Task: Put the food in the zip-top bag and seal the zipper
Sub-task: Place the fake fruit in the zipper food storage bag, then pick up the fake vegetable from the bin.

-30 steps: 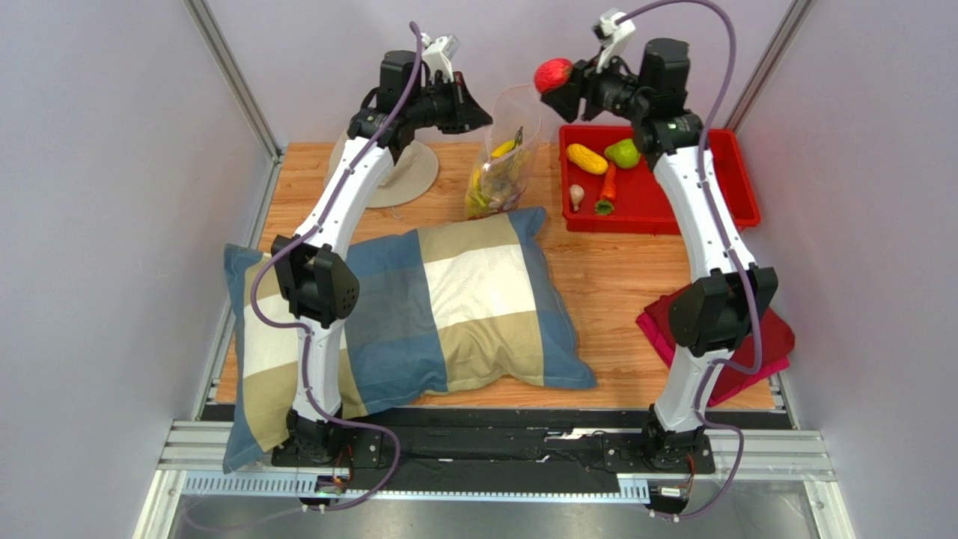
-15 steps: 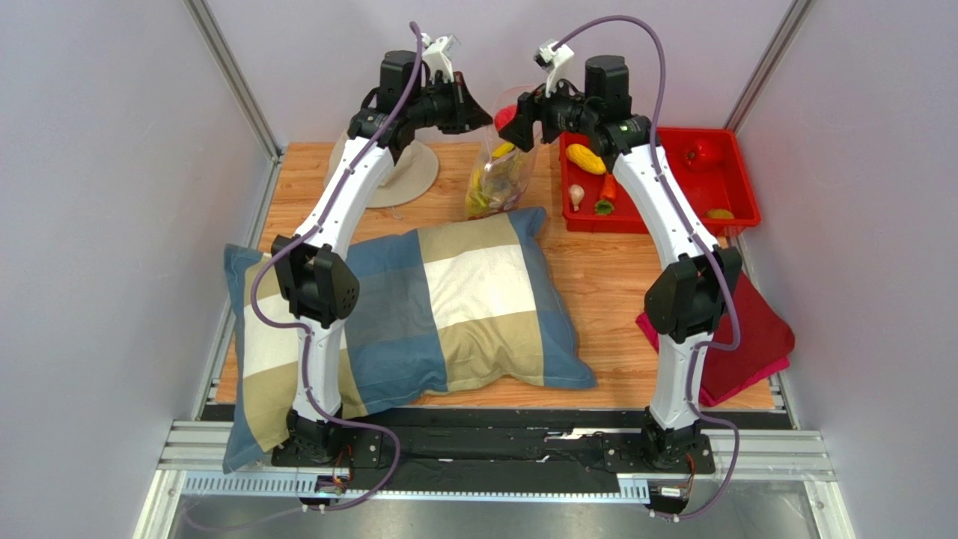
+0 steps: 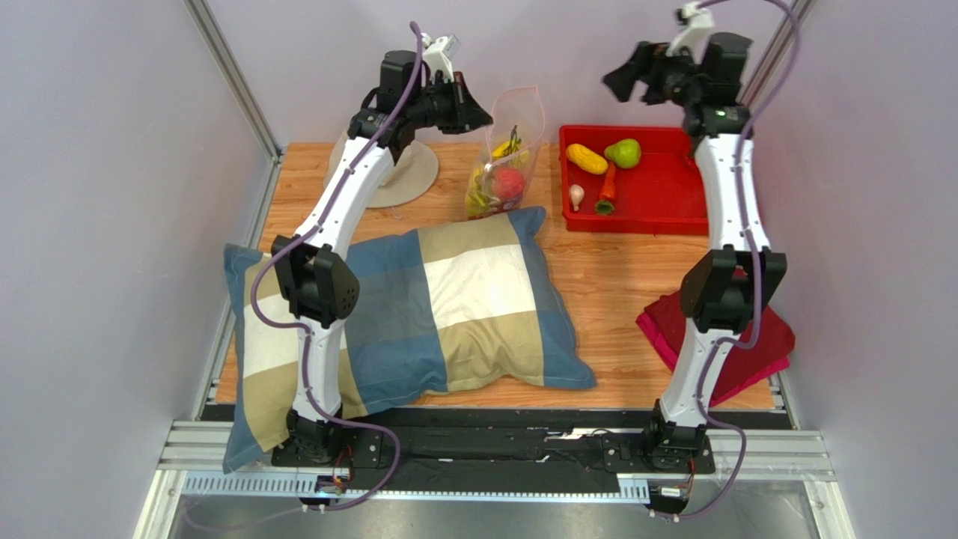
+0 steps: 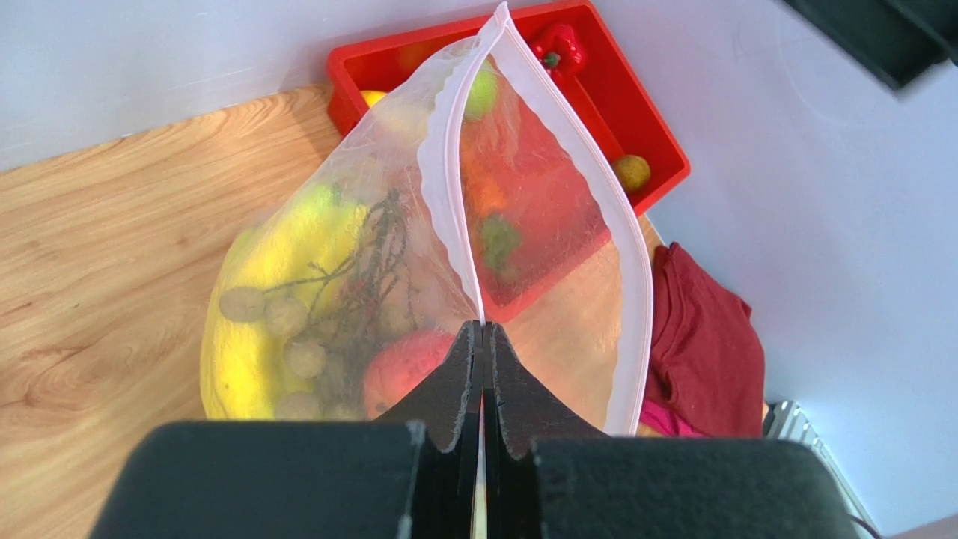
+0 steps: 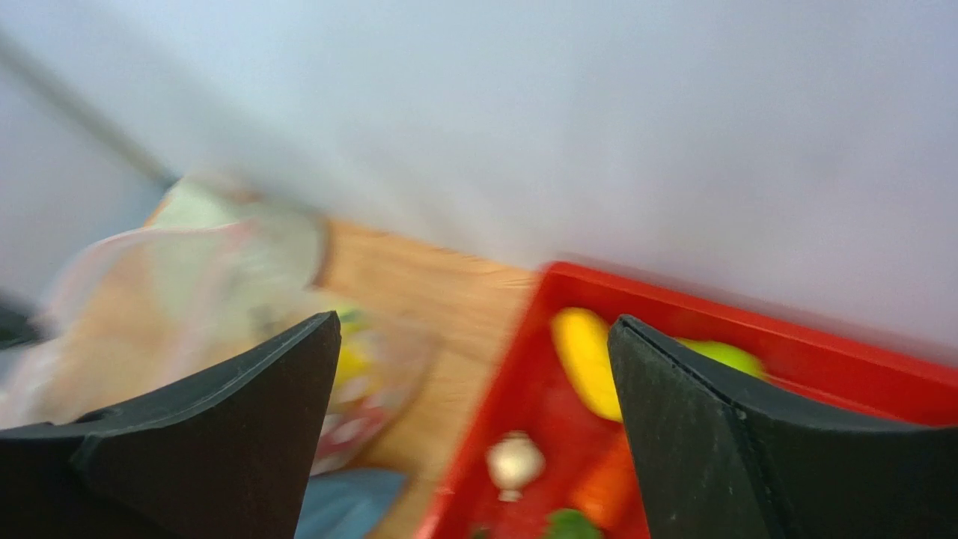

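The clear zip-top bag [image 3: 508, 157] stands upright at the back of the table, its mouth open. My left gripper [image 3: 478, 112] is shut on the near lip of the pale zipper [image 4: 450, 191] and holds it up; in the wrist view the left gripper [image 4: 481, 337] pinches that strip. Inside lie a red apple [image 3: 509, 183], yellow bananas [image 4: 242, 326] and a tan bunch [image 4: 304, 337]. My right gripper [image 3: 630, 81] hangs high over the red tray [image 3: 675, 208], open and empty. In its blurred wrist view the right gripper [image 5: 473, 326] frames a yellow corn cob.
The tray holds the corn cob, a green piece [image 3: 623, 152], an orange carrot [image 3: 608, 185] and a small white piece [image 3: 577, 195]. A checked pillow [image 3: 427, 303] covers the front left. A beige hat [image 3: 410, 174] lies behind the left arm, a red cloth [image 3: 765, 348] at right.
My right gripper brought the red apple over the bag's mouth and opened; the apple now lies inside the bag. The right arm has swung back up and right. The left gripper stayed put.
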{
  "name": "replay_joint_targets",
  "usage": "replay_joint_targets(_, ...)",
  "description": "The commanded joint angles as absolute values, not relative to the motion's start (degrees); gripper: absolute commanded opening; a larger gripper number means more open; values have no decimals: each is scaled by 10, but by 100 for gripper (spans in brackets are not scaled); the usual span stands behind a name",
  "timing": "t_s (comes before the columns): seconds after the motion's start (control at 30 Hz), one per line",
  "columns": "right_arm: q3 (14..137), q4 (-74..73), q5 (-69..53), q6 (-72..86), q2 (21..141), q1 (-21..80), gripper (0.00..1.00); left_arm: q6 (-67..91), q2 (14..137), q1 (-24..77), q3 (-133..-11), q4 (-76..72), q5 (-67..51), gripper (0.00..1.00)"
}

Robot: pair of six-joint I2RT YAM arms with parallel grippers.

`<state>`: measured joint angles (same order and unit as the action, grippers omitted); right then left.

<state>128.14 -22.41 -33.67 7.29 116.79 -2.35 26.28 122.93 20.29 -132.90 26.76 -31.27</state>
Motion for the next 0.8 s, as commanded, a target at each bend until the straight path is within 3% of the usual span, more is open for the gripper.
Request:
replay_joint_targets(0.0,1291,-188,-246,121,1217,-115,92,259,1208,206,-1334,235,-322,0)
replay_joint_targets(0.27,1305,-182,-142,66,1320,-193,90,258,1209,202,-1325,230,-319,0)
replay_joint_targets(0.77,1304,-91,37,18,1446,-193,92,272,1213,198,-1314,219,-321,0)
